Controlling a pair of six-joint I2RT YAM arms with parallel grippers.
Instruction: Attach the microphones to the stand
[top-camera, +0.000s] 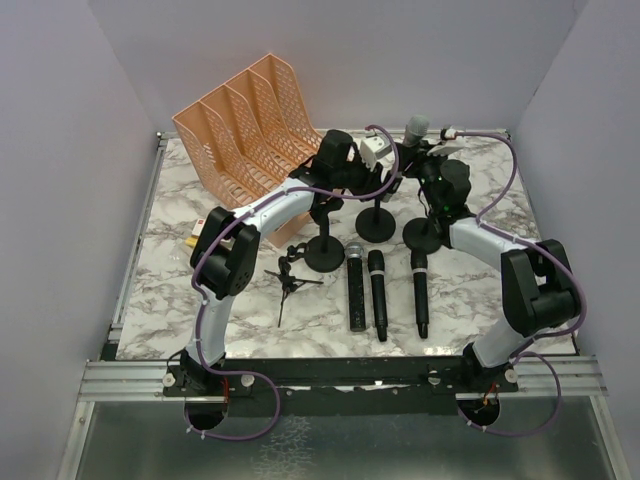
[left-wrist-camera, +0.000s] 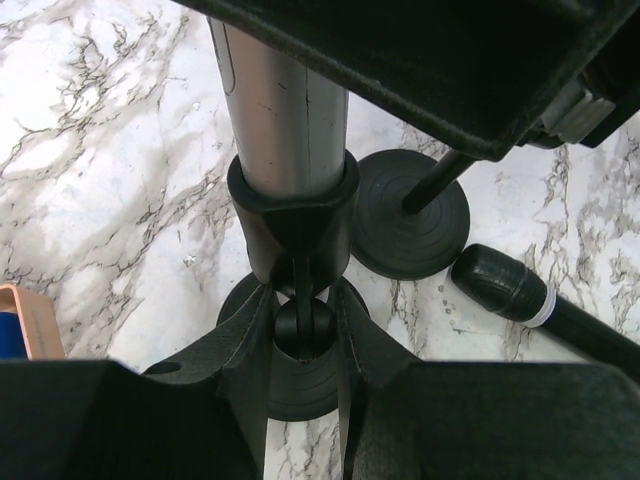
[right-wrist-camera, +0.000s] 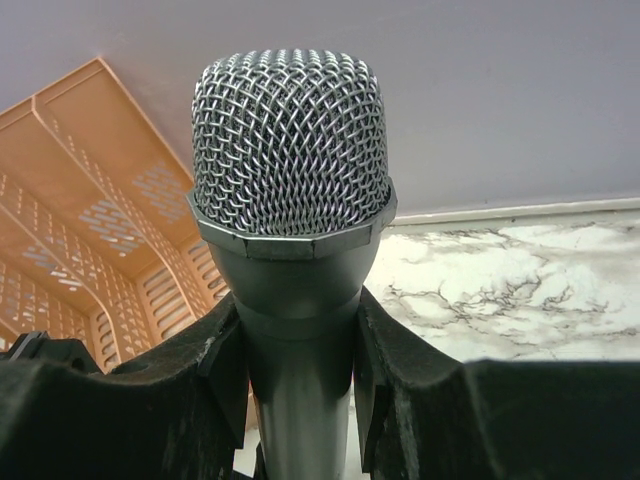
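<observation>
Silver-grey microphone (right-wrist-camera: 290, 150) stands upright at the back of the table (top-camera: 170, 300), its barrel seated in the black clip (left-wrist-camera: 292, 215) of a round-based stand (left-wrist-camera: 300, 392). Right gripper (right-wrist-camera: 300, 330) is clamped on the barrel just under the mesh head. Left gripper (left-wrist-camera: 300, 330) is closed round the clip's small joint, one finger on each side, steadying it. Handling, as judged: body is rigid and smooth metal, likely to slip under a light pinch. Head end probably carries most of the weight. The mesh looks dentable, so hold the barrel, never the grille. The clip is stiff plastic and seems to grip by friction, so expect resistance on seating. Three more lie flat, side by side near the front: a silver-grille microphone (top-camera: 355, 290), a black microphone (top-camera: 377, 295) just beside it, and a second black microphone (top-camera: 420, 292) a little apart. Take each mid-barrel. Holders: spare stands (top-camera: 376, 225) (top-camera: 325, 252) sit near the arms, clips hidden. A small tripod (top-camera: 290, 280) stands upright. Orange rack (top-camera: 240, 135) at back left, something blue visible inside it.
</observation>
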